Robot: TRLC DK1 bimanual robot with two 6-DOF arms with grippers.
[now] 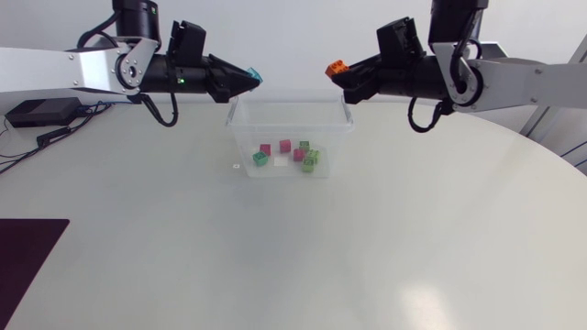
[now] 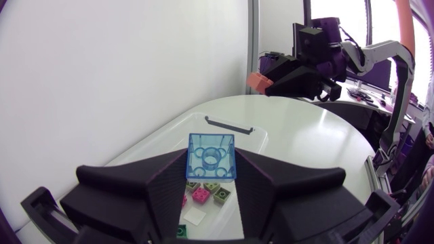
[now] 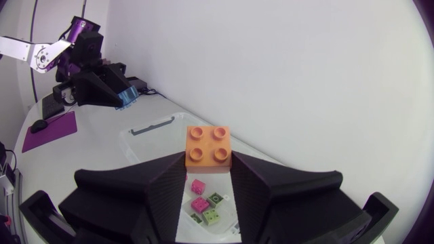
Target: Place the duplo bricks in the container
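Gripping a translucent blue square brick (image 2: 211, 158), the left gripper (image 1: 245, 79) hangs above the left rim of the clear rectangular plastic container (image 1: 241, 136). The right gripper (image 1: 344, 78) pinches an orange brick (image 3: 208, 148) (four round studs) above its right rim, near the far edge of the tabletop (image 1: 413, 229).

A translucent blue brick (image 2: 211, 157) is clamped between the fingers of the left gripper (image 2: 211, 177), above the clear container (image 2: 169, 126), in which a pink brick (image 2: 201, 195), green bricks (image 2: 221, 197) and a flat white label (image 2: 194, 215) are seen. Above the container's right side, an orange brick (image 2: 257, 82) is held by the right gripper (image 2: 270, 85).
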